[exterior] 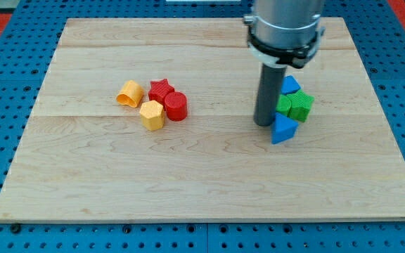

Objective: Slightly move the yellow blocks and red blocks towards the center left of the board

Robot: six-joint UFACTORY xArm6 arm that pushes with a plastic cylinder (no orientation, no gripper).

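You have no jaws here, and my tip rests beside the blue triangle, well apart from the yellow blocks and red blocks, so the push looks unstarted.

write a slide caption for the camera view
My tip beside the blue-green cluster; the yellow and red blocks sit grouped left of centre.

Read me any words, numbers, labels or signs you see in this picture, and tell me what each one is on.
None: no readable text shows anywhere.
The wooden board is bare wood.
The yellow blocks, red blocks, green blocks and blue blocks carry no marks.
The arm's grey housing shows no label.
My tip is plain and dark, left of the green and blue blocks.
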